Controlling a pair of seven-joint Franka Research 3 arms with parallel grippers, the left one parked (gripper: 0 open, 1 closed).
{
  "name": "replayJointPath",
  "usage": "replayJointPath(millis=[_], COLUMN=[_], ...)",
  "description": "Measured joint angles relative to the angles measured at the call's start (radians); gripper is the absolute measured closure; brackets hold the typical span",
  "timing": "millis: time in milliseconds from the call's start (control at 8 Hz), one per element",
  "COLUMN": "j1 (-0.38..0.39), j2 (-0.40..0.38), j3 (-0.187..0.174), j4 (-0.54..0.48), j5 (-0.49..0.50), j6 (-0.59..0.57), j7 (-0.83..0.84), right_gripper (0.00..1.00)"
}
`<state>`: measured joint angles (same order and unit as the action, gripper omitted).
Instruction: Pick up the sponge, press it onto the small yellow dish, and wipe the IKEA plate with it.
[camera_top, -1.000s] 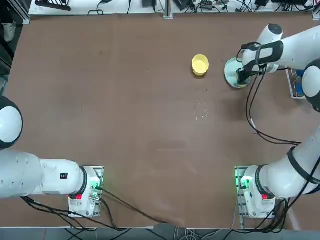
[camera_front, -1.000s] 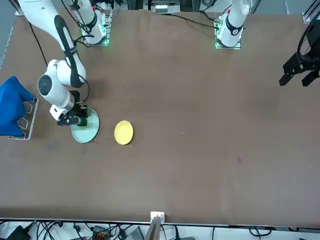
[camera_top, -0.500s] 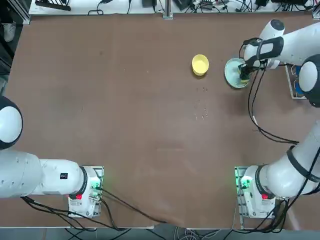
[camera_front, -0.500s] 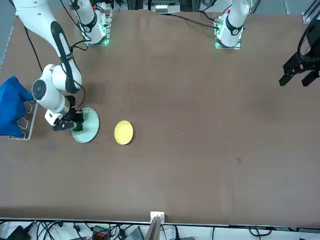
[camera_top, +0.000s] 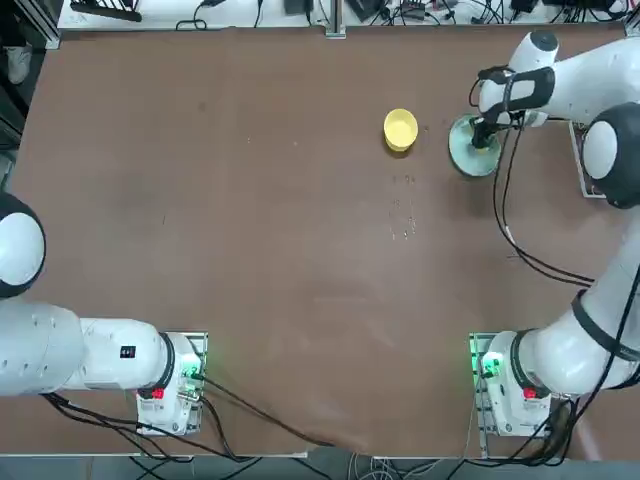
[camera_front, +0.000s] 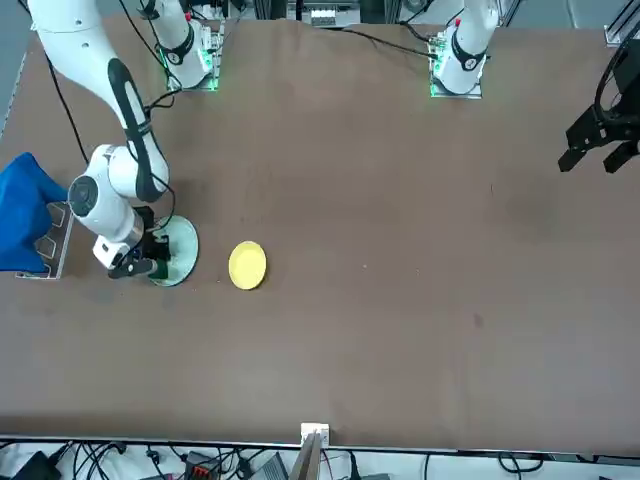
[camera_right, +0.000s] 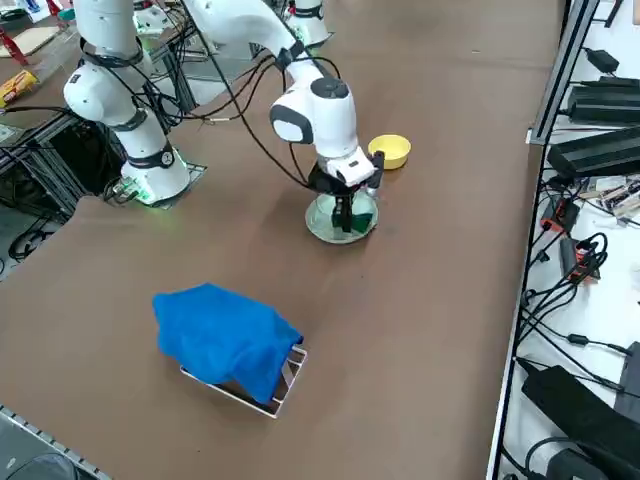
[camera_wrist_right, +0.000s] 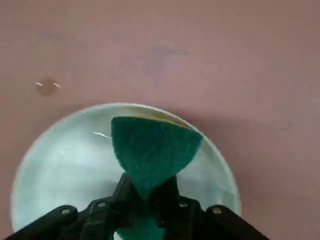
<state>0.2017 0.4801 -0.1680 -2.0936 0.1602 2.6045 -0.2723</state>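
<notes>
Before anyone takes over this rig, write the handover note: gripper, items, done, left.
Right gripper: shut on the sponge, over the pale mint plate.
Small yellow dish: on the table, beside the plate, apart from it.
Done: sponge picked up and brought to the plate.
Left: probably wiping; pressing on the dish can't be confirmed from here.

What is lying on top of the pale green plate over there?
A green sponge, pinched by the right gripper, is over the plate, with a little clear liquid visible there. Whatever is directly beneath the sponge is covered.
</notes>
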Motion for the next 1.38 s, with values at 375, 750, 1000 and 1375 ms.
replayJointPath(millis=[375,750,1000,1375], j1=[0.084,0.107,0.107,0.096], j2=[0.002,-0.010,-0.037,-0.082], j3=[0.001,-0.004,-0.004,-0.008], j4=[0.004,-0.016,-0.058,-0.126], j5=[0.035,0.036,0.039,0.039], j6=[-0.001,-0.007,-0.007,-0.008], j7=[0.077,0.110,0.110,0.101], right_gripper=[0.80,0.80,0.80,0.80])
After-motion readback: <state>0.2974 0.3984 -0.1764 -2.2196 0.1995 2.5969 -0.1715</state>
